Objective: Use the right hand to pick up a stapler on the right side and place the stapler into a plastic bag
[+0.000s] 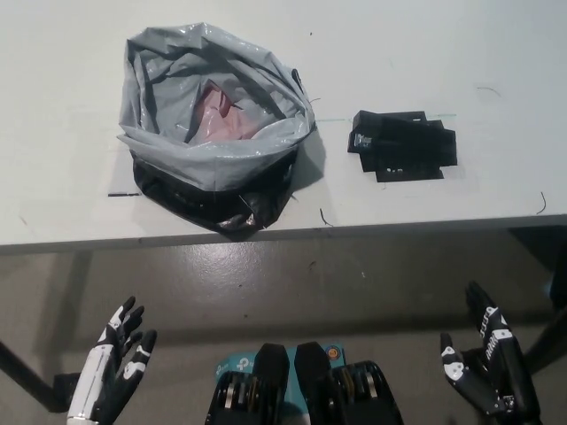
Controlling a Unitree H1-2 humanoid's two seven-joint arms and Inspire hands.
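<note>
A black stapler (403, 145) lies flat on the white table (461, 62), right of centre, with its glossy black end toward the bag. The grey plastic bag (211, 124) stands to its left with its mouth open upward and something pink inside. My black right hand (487, 363) hangs low at the bottom right, below the table's front edge and well short of the stapler, fingers spread and holding nothing. My white left hand (115, 363) rests at the bottom left, also open and below the table edge.
The table's front edge (354, 228) runs across the middle of the picture, with brown floor below it. My dark left arm (18, 372) slants at the lower left. Thin black marks (540, 204) dot the tabletop near the right.
</note>
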